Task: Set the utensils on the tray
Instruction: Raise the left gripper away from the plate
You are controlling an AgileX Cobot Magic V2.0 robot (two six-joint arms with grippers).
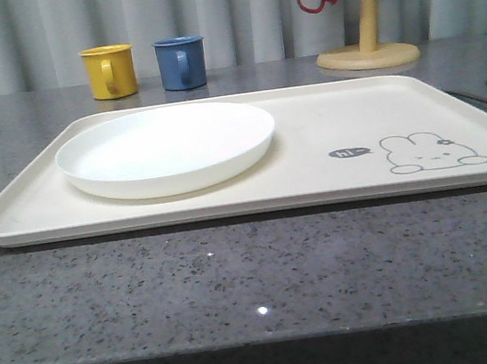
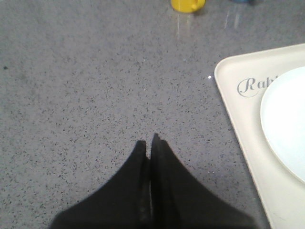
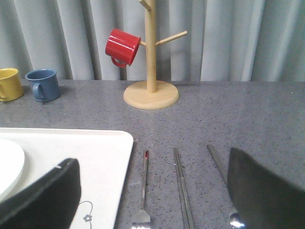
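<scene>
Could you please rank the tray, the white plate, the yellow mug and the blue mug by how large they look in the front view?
1. Tray
2. White plate
3. Yellow mug and blue mug: they look alike, so no ranking. Both stand farther from the camera.

- Plate [image 1: 165, 147] rests on the left part of the tray [image 1: 315, 177].
- Two mugs [image 1: 145, 67] stand behind the tray; mug tree [image 1: 369, 31] behind its right end.
- Fork [image 3: 143, 188], chopsticks [image 3: 182, 188], spoon [image 3: 224, 183] lie side by side on the table [image 1: 239, 281], right of the tray.
</scene>
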